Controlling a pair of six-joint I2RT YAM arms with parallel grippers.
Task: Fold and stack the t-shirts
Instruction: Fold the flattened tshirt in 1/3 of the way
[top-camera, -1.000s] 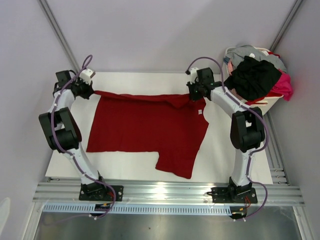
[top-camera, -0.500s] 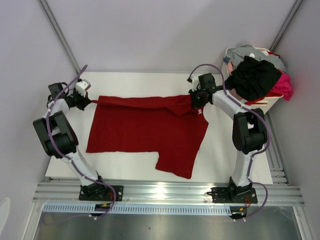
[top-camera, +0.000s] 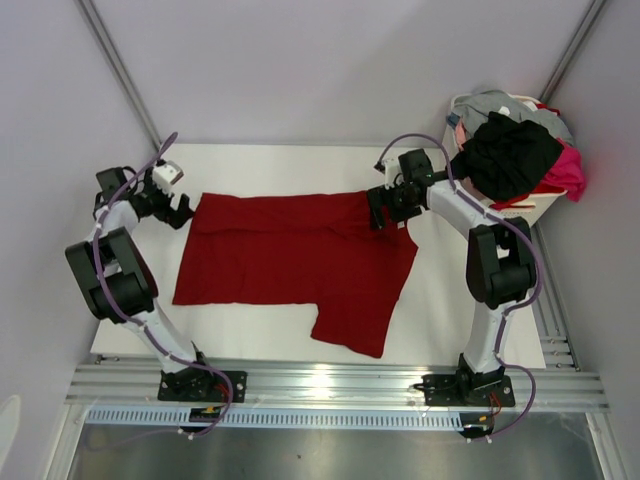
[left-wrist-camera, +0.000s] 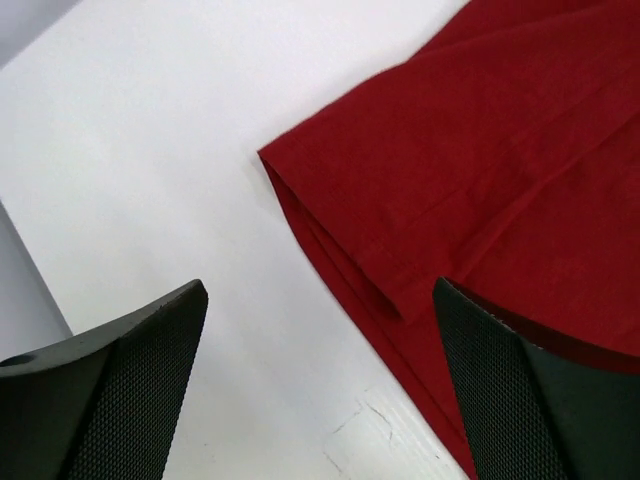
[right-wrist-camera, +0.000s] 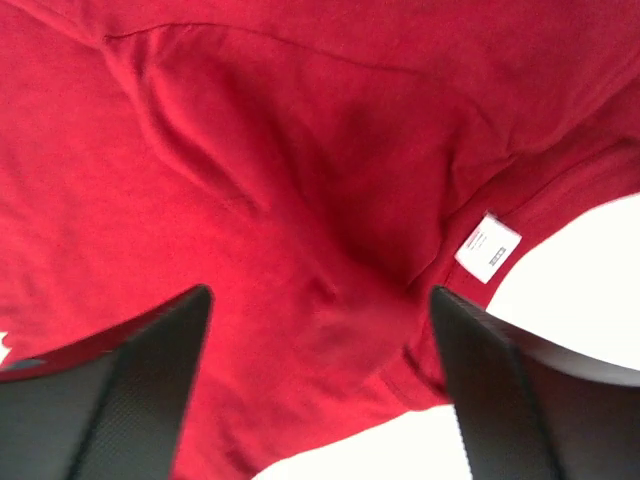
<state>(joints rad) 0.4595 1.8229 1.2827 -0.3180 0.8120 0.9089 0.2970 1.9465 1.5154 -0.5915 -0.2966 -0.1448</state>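
Note:
A dark red t-shirt (top-camera: 290, 260) lies spread on the white table (top-camera: 440, 300), its far edge folded over, one sleeve pointing toward the near edge. My left gripper (top-camera: 180, 212) stands open just off the shirt's far left corner (left-wrist-camera: 300, 180), nothing between its fingers (left-wrist-camera: 120, 390). My right gripper (top-camera: 382, 215) is open over the shirt's far right corner, above red cloth (right-wrist-camera: 300, 250) and a white label (right-wrist-camera: 488, 247). Black, grey and pink t-shirts (top-camera: 505, 155) are heaped in a basket at the far right.
The white basket (top-camera: 530, 205) stands off the table's far right corner, close to my right arm. Grey walls and slanted metal posts (top-camera: 120, 70) enclose the table. An aluminium rail (top-camera: 330, 385) runs along the near edge by the arm bases.
Both grippers have opened and let go of the red shirt's far edge, which dropped flat onto the table. The left gripper had first drawn that edge toward the near side.

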